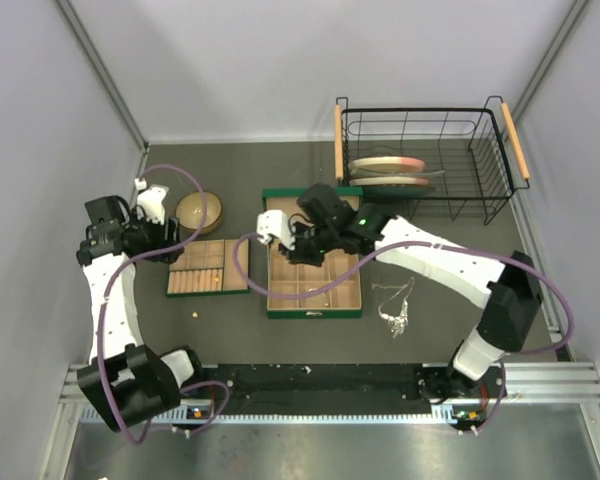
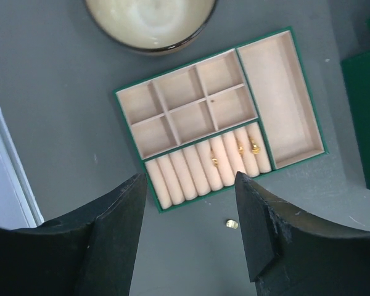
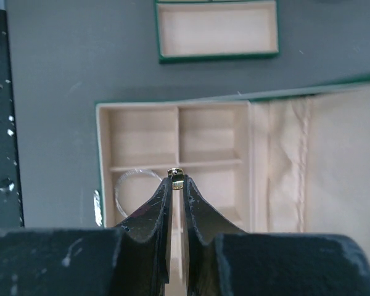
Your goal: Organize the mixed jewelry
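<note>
My right gripper (image 3: 177, 180) is shut on a tiny gold bit (image 3: 176, 177) and holds it over the green box (image 3: 99, 154). A thin silver bracelet hoop (image 3: 128, 179) lies in a box compartment just left of the fingertips. In the top view the right gripper (image 1: 288, 243) hovers over the box's far left part (image 1: 272, 300). A silver chain necklace (image 1: 394, 306) lies on the table right of the box. My left gripper (image 2: 190, 185) is open and empty above the table. A loose gold bit (image 2: 232, 224) lies on the table in front of the small tray. Three gold rings (image 2: 239, 149) sit in the ring rolls of the small tray (image 2: 308, 132).
A round wooden bowl (image 1: 199, 211) stands behind the small tray (image 1: 208, 267). A black wire basket (image 1: 420, 165) with plates is at the back right. The box's open lid with beige lining (image 3: 320, 160) lies to the right in the right wrist view.
</note>
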Robot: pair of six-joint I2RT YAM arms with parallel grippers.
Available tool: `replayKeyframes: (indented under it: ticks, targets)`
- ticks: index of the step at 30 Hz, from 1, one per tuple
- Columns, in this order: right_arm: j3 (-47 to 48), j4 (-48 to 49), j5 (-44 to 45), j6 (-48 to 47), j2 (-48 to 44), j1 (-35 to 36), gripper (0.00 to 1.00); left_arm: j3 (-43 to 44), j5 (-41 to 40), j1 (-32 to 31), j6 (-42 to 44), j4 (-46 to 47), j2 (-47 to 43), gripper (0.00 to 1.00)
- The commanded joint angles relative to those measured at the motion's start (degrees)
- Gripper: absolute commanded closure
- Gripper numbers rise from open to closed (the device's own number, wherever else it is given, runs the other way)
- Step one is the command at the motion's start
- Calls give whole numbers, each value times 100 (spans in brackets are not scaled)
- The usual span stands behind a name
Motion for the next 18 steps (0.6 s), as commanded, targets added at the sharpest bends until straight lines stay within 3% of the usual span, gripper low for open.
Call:
replayKeyframes:
  ticks: [1,6,18]
  targets:
    - [541,166,40,126,436,479,98,265,55,492,-170,196,259,36]
    - [840,315,128,143,954,1024,98,309,-129,748,-346,302,312,36]
    - [1534,790,154,547,2202,1438,98,493,11,1433,-416,302,469,36]
